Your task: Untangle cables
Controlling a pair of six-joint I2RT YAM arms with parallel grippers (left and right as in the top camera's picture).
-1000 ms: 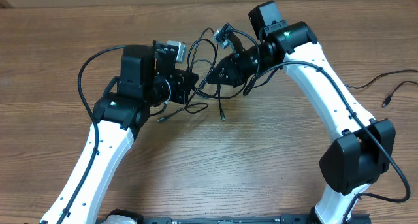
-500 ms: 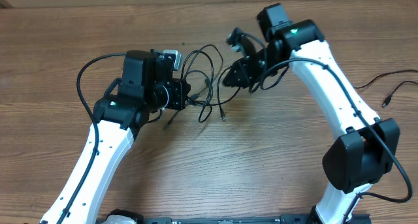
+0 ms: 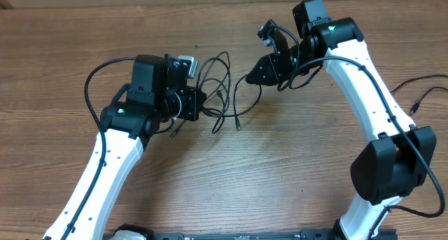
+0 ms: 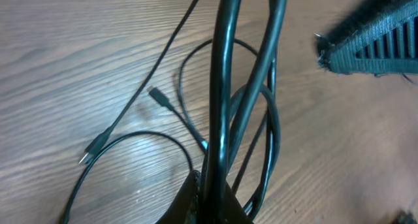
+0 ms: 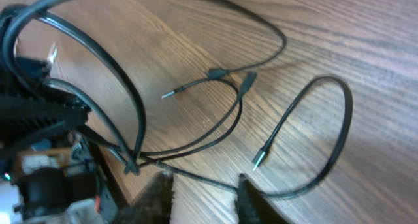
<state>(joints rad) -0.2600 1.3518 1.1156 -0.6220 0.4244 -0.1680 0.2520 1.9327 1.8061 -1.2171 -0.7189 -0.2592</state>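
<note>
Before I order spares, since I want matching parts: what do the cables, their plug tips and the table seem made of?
The cables: black, glossy sheath, likely rubber or PVC, judging by the long highlights. The plug tip: silvery, probably metal. The table: brown wood grain, matte; real wood or laminate, cannot tell.

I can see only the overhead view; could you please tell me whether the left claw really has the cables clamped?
Observer: Yes, the left wrist view shows the left claw shut on the cables, which loop out of it.
Operator: Thanks; and the right claw?
Observer: Its wrist view shows the right claw open, fingers apart, gripping nothing.
Operator: Any loose ends?
Observer: A silver-tipped plug hangs free above the table in that view.
</note>
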